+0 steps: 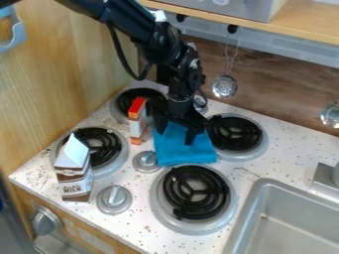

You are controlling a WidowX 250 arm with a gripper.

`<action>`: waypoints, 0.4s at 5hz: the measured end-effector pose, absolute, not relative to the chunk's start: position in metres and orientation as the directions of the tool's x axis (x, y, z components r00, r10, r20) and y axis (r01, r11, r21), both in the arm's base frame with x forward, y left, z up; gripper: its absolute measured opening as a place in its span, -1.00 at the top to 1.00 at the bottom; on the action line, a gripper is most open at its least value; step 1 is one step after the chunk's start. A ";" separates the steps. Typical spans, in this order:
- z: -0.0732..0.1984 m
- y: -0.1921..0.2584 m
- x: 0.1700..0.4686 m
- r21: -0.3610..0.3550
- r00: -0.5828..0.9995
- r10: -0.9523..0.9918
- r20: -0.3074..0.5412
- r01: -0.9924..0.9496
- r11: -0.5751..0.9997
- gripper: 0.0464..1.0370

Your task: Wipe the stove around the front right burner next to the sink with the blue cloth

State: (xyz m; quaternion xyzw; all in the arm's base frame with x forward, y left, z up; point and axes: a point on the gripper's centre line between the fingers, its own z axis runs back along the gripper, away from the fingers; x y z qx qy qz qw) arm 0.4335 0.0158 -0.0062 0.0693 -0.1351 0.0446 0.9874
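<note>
Carton (73,179): printed front | tool (176,134): fingers apart, at blue cloth (179,155)

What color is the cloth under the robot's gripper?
The cloth is bright blue, best seen in the camera view.

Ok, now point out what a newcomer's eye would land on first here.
Probably the bright blue cloth amid the coil burners, with the black end effector right down at it. Next, the small red-topped box standing just left of the cloth in the picture, then the brown-and-white carton at the counter's front left, by a burner.
</note>
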 end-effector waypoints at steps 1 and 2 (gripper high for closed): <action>-0.019 0.015 0.431 0.128 0.966 0.071 0.250 -0.105 0.986 -0.94; -0.025 0.013 0.433 0.127 0.967 0.077 0.244 -0.111 0.986 -0.94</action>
